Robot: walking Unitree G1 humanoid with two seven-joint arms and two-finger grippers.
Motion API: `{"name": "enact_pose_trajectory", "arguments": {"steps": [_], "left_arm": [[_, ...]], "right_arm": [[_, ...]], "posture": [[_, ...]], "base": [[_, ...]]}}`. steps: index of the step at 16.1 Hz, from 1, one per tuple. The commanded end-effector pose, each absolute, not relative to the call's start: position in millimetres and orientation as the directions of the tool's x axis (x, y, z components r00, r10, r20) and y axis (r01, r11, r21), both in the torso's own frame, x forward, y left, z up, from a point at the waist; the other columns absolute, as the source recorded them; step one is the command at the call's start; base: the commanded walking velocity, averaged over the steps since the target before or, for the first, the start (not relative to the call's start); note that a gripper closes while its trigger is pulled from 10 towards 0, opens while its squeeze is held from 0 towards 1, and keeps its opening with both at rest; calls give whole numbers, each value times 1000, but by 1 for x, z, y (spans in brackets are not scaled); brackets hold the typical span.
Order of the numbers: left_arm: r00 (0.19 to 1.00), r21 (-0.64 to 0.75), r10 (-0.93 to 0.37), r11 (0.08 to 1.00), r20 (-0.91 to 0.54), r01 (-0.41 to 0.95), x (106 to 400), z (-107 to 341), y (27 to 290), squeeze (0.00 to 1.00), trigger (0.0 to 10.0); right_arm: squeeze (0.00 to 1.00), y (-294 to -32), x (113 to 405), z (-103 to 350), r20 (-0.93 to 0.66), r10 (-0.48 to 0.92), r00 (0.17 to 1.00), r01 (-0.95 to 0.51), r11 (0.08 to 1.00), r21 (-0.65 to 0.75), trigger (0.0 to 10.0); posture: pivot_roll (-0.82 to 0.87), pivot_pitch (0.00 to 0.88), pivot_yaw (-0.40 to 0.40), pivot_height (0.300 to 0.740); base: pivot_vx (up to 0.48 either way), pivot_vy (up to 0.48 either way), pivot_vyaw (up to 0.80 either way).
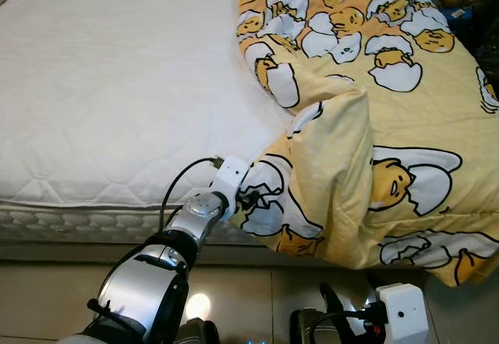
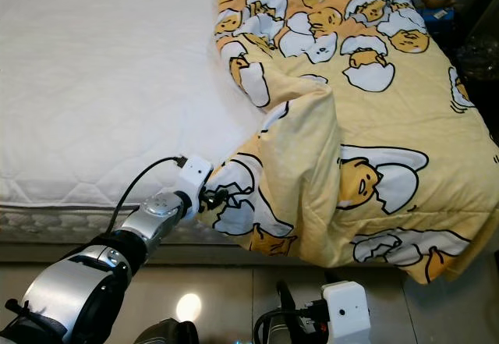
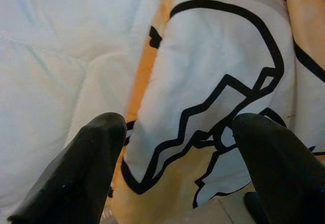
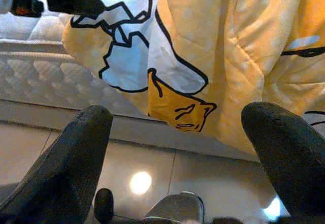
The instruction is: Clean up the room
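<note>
**Left arm at the quilt's folded corner, ready to spread it over the bed**

The yellow quilt (image 1: 390,125), printed with egg characters, covers the robot's right half of the bed (image 1: 109,86) and lies bunched there, so the white mattress pad on the left half stays bare. One corner is folded back on itself and droops over the near edge of the mattress, which is likely why the left arm reaches for just that spot: pulling the corner leftward would draw the quilt across the uncovered half.

The left end effector (image 1: 248,196) sits at the hanging corner, right against the mattress edge. In the left wrist view its two black fingers (image 3: 89,173) stand apart with the quilt's edge lying between them, so nothing is pinched yet; closing on the fabric looks like the step in hand.

The right end effector (image 4: 177,168) hangs low over the tiled floor (image 4: 152,158) below the quilt's overhang, its fingers spread wide and empty, apparently held clear while the left arm works. A loose grip on only one layer could let the quilt slip.
</note>
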State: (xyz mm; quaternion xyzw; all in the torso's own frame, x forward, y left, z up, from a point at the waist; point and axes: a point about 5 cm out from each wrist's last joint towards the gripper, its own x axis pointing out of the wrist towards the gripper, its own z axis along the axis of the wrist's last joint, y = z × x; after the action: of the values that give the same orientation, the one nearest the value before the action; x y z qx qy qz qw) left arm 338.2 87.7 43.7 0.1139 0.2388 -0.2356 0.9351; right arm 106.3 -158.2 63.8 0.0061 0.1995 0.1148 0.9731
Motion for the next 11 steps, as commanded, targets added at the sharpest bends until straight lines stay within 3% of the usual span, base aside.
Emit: {"name": "enact_pose_trajectory", "arguments": {"steps": [1,3,5,6,7,11], "left_arm": [[764,111,-378,859,-523,501,334,38,84,0,10000],[754,138,-374,844,-540,518,329,33,82,0,10000],[755,169,-344,844,-558,510,326,27,85,0,1098],[755,173,-338,845,-561,507,326,27,86,0,1098],[756,177,-326,848,-567,499,325,25,88,0,0],[770,198,-277,866,-574,459,323,21,93,0,0]], "right_arm": [[0,-156,102,67,-397,239,886,-229,971,73,10000],[0,-155,98,68,-406,246,880,-235,969,77,10000],[0,-154,92,70,-418,246,874,-235,969,78,10000],[0,-154,92,70,-421,245,873,-235,969,78,10000],[0,-154,89,71,-428,247,870,-236,969,80,10000],[0,-157,81,73,-449,242,860,-232,970,77,10000]], "posture": [[-362,191,57,714],[-377,200,52,714],[-395,210,47,714],[-395,210,47,714],[-405,216,43,714],[-436,220,35,714]], "base": [[0,0,0],[0,0,0],[0,0,0],[0,0,0],[0,0,0],[0,0,0]]}}
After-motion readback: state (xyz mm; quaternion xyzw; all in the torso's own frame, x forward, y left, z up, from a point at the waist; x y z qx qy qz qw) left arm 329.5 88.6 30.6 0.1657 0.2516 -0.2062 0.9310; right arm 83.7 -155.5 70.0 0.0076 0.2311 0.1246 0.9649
